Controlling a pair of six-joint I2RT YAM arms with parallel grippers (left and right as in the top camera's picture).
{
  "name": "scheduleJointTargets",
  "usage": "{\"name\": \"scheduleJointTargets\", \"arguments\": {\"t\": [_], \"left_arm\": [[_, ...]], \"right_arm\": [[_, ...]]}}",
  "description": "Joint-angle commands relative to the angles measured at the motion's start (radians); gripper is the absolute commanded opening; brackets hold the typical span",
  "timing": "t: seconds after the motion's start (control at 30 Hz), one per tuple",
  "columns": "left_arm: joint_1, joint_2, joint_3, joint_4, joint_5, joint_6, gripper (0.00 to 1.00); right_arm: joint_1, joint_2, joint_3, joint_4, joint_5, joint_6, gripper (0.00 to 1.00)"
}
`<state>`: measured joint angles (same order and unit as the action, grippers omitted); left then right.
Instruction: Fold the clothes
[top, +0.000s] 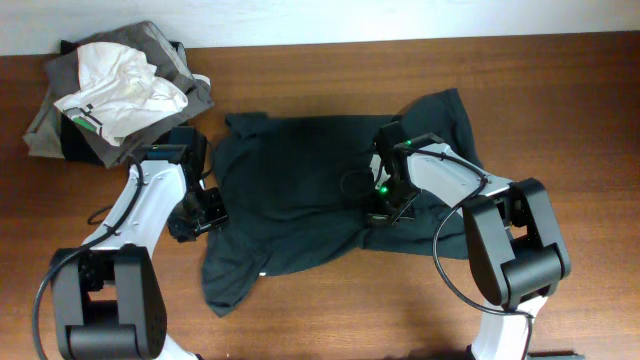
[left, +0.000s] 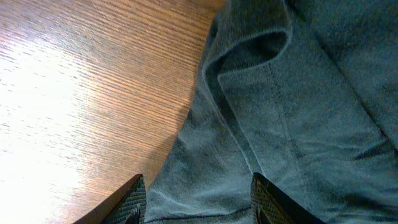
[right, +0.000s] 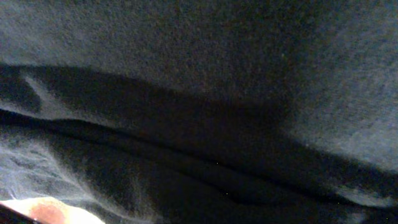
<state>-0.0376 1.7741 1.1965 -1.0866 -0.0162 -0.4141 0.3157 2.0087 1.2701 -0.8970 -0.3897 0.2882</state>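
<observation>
Overhead evenly lit, L-wrist glare on table, R-wrist dim, blurry.

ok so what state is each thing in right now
T-shirt: unfolded, spread rumpled on the table
left gripper: open, over the T-shirt's left edge
right gripper: shut, down on the T-shirt; pinch not visible
white garment: crumpled on the grey clothes
grey clothes: piled, far left corner

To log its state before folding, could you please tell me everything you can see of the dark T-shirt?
The T-shirt is dark slate-teal, soft knit fabric, plain face up, with stitched hems. It lies unfolded and rumpled on the table, one sleeve toward the far right, a corner trailing near left. The open left gripper is at its left edge; the shut right gripper rests on its right half.
</observation>
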Motion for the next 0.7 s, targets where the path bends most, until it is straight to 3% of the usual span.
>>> {"name": "scheduleJointTargets", "arguments": {"t": [0.0, 0.07, 0.17, 0.2, 0.3, 0.43, 0.67], "left_arm": [[0.005, -0.012, 0.051, -0.005, -0.025, 0.046, 0.20], [-0.021, -0.054, 0.088, -0.009, 0.005, 0.080, 0.15], [-0.092, -0.071, 0.079, -0.021, 0.121, 0.124, 0.10], [-0.111, -0.066, 0.066, -0.020, 0.138, 0.124, 0.08], [-0.145, 0.003, 0.027, -0.019, 0.156, 0.116, 0.02], [-0.143, 0.124, 0.027, -0.019, 0.177, 0.117, 0.01], [-0.071, 0.282, 0.027, -0.017, 0.153, 0.117, 0.03]], "right_arm": [[-0.008, -0.045, 0.069, -0.100, 0.045, -0.037, 0.04], [-0.009, -0.108, 0.114, -0.188, 0.153, 0.002, 0.05], [-0.041, -0.179, 0.118, -0.296, 0.344, 0.062, 0.21], [-0.076, -0.178, 0.111, -0.322, 0.345, 0.062, 0.21], [-0.207, -0.177, 0.026, -0.294, 0.346, 0.061, 0.06], [-0.320, -0.177, -0.062, -0.267, 0.347, 0.056, 0.07], [-0.479, -0.176, -0.251, -0.066, 0.340, 0.055, 0.11]]}}
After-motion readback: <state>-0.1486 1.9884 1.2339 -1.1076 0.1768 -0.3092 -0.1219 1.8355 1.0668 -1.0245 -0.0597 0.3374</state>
